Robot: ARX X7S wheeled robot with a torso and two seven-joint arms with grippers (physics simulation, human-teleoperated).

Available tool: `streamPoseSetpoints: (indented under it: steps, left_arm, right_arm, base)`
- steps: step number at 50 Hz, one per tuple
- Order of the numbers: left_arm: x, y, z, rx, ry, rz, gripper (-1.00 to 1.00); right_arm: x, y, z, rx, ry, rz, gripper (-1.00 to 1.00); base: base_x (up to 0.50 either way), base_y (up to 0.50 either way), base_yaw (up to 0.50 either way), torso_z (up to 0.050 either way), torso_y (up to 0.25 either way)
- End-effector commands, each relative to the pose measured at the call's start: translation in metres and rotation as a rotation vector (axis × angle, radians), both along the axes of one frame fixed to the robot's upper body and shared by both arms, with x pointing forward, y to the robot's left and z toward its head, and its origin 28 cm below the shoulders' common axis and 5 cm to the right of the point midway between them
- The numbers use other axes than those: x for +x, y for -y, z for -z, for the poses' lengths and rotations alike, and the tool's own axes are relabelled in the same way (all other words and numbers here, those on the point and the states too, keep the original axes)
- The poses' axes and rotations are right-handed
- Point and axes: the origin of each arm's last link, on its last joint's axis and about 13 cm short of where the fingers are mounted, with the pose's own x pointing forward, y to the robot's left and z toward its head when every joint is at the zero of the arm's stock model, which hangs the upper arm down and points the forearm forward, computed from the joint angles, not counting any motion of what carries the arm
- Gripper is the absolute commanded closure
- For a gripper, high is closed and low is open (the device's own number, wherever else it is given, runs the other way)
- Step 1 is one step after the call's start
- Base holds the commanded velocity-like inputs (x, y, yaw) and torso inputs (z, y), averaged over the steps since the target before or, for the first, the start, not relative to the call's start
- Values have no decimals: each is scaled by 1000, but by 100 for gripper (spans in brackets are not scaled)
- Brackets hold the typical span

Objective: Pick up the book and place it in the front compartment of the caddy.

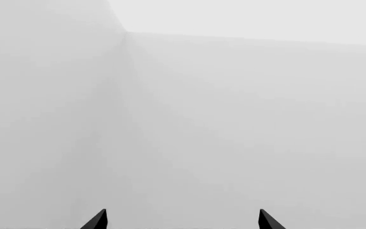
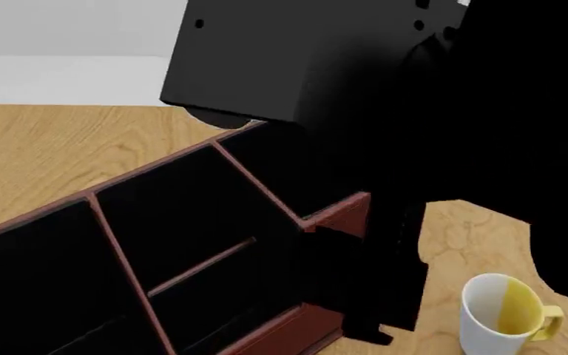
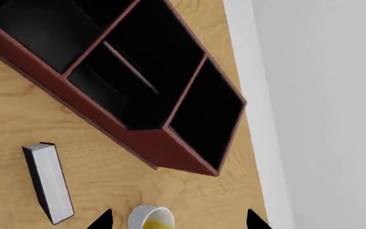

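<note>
The book (image 3: 46, 181), black with a white page edge, stands upright on the wooden table beside the dark-red caddy (image 3: 151, 143) in the right wrist view. My right gripper (image 3: 179, 220) hangs high above the table, open and empty, with only its two fingertips showing. The caddy (image 2: 339, 211) fills the lower left of the head view, its black sections holding nothing that I can see. My right arm (image 2: 413, 148) blocks much of that view and hides the book there. My left gripper (image 1: 183, 222) is open, holds nothing and faces bare walls.
A white mug with a yellow inside (image 2: 501, 314) stands on the table (image 2: 38, 148) near the caddy's end. In the right wrist view that mug (image 3: 151, 219) shows between my fingertips, far below them. The table's edge runs along a pale wall (image 3: 323, 95).
</note>
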Motion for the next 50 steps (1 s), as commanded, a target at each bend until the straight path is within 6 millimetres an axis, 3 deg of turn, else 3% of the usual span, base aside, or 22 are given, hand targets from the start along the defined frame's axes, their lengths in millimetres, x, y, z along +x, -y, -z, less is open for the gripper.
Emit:
streamPoseSetpoints:
  steps: [1, 19, 35, 50]
  left_arm:
    - [2, 0, 1, -3, -3, 3, -100]
    - [2, 0, 1, -2, -3, 3, -100]
    - [3, 1, 1, 2, -5, 7, -100]
    - [6, 2, 1, 5, -12, 14, -100]
  right_arm:
    - [0, -3, -2, -130, -137, -30, -100]
    - [12, -6, 32, -163, -258, -73, -100]
    - [29, -11, 86, -142, -385, -116, -100]
    - [35, -7, 125, -123, -456, -111, -100]
  base:
    - [0, 0, 0, 0, 0]
    - [0, 0, 0, 0, 0]
    - [0, 0, 0, 0, 0]
    - [0, 0, 0, 0, 0]
